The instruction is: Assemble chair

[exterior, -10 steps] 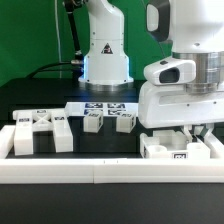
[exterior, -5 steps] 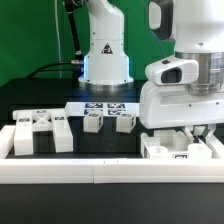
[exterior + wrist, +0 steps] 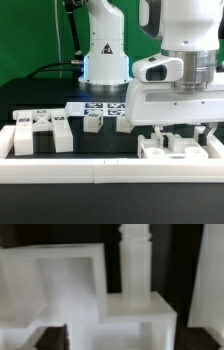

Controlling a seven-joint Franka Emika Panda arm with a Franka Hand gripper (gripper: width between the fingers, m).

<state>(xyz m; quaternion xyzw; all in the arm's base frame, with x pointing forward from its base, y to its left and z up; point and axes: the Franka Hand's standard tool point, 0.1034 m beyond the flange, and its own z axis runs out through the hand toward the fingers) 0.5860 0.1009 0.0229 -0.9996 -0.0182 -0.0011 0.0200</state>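
Note:
My gripper [image 3: 178,136] hangs low over a white blocky chair part [image 3: 172,150] at the exterior view's right, just behind the border rail. In the wrist view the gripper [image 3: 125,339] is open, its dark fingertips [image 3: 50,338] standing on either side of that white part [image 3: 135,308]. A thin white post [image 3: 134,246] rises beyond it and a bigger white block [image 3: 60,274] lies beside it. A large tagged chair part [image 3: 40,130] lies at the exterior view's left. Two small tagged pieces [image 3: 93,122] [image 3: 124,120] lie in the middle.
The long low white border rail [image 3: 90,170] runs along the front. The marker board [image 3: 100,106] lies behind the small pieces. The arm's base [image 3: 105,55] stands at the back against a green backdrop.
The hand has shifted toward the exterior view's left and now sits more squarely over the white part at the right. The other loose parts have not moved.

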